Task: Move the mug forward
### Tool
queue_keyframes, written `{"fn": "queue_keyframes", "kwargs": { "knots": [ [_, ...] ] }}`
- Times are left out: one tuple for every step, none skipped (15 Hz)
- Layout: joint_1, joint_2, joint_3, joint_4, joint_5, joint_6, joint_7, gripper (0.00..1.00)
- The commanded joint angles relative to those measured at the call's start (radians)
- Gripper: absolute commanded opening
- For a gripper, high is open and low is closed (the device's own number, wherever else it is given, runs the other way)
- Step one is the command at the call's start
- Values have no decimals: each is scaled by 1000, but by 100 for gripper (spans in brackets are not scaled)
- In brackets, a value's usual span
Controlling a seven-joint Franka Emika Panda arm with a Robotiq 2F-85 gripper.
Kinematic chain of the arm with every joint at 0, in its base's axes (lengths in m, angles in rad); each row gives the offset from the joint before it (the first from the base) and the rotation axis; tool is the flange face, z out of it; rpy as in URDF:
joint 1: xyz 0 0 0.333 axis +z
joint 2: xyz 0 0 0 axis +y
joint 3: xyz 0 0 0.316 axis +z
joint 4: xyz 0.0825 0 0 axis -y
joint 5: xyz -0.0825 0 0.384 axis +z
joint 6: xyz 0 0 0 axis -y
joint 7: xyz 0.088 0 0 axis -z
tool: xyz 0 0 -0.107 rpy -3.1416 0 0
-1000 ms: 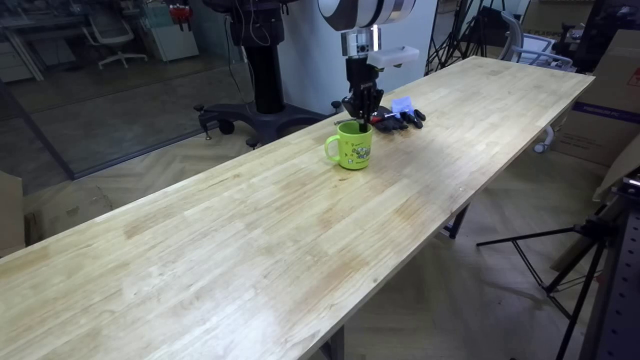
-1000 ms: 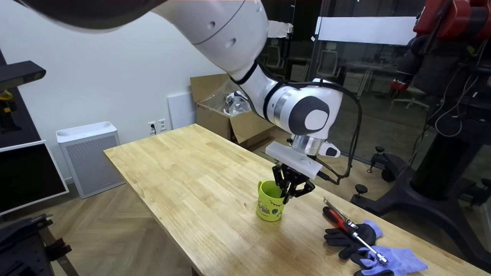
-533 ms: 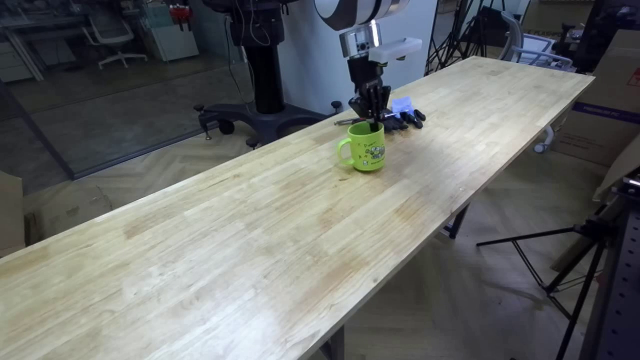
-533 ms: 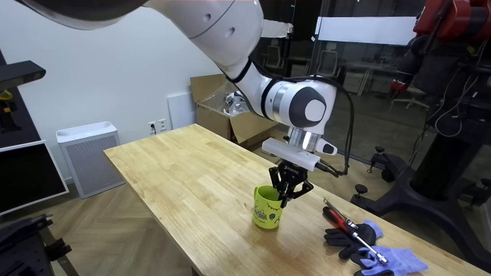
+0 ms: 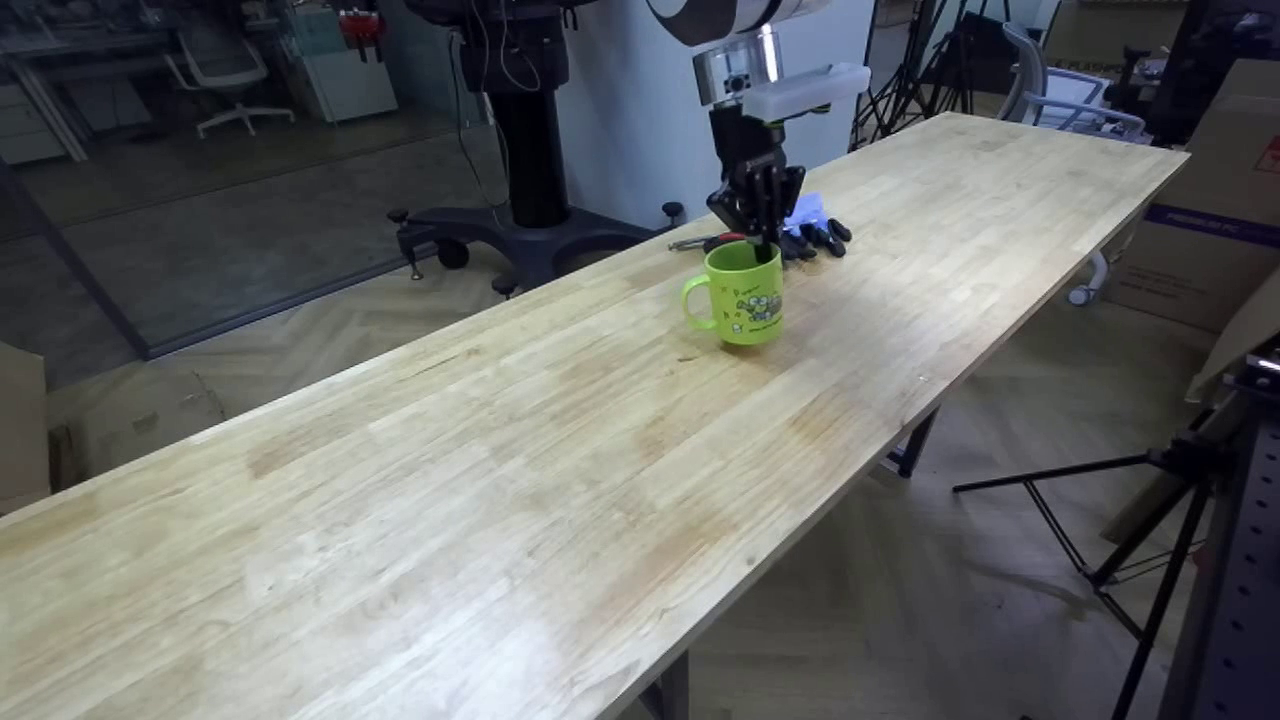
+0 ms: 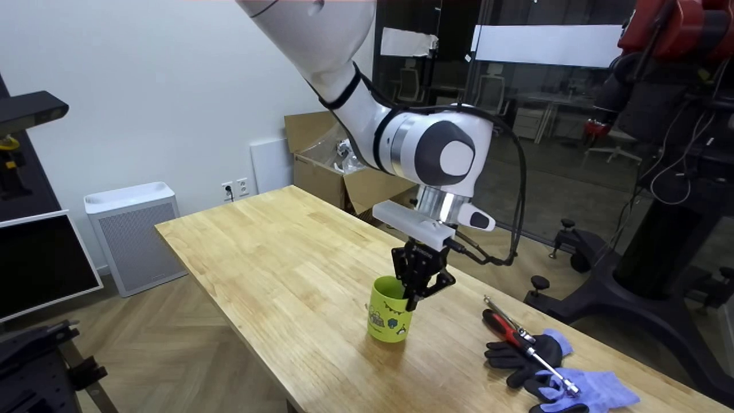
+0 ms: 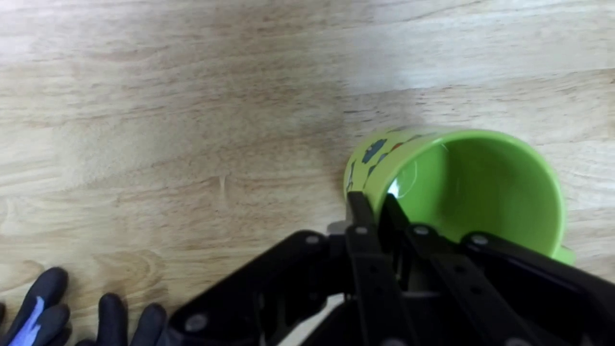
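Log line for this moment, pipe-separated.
move mug forward | gripper: shut on mug, straddling rim | mug: looks slightly tilted, lift unclear | gloves: on table, apart from mug

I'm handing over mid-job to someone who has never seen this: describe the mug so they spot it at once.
Over the long wooden table, find the black gripper pointing down. Between its fingers is the wall of the mug, printed with cartoons. Bright lime green sets it apart from the black and blue gloves and red-handled tool lying nearby.
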Motion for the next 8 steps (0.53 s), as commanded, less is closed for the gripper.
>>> {"fn": "queue_keyframes", "kwargs": {
  "knots": [
    [3,-102,30,-156,56,17,41,2],
    [7,-115,37,-186,69,29,37,2],
    [13,-127,43,-215,80,49,38,2],
    [20,-139,48,-242,86,70,38,2],
    [28,-148,51,-268,88,97,39,2],
    [40,-158,50,-295,84,132,43,2],
    [53,-167,47,-321,74,172,48,2],
    [64,-177,44,-346,66,211,54,2]
  ]
}}
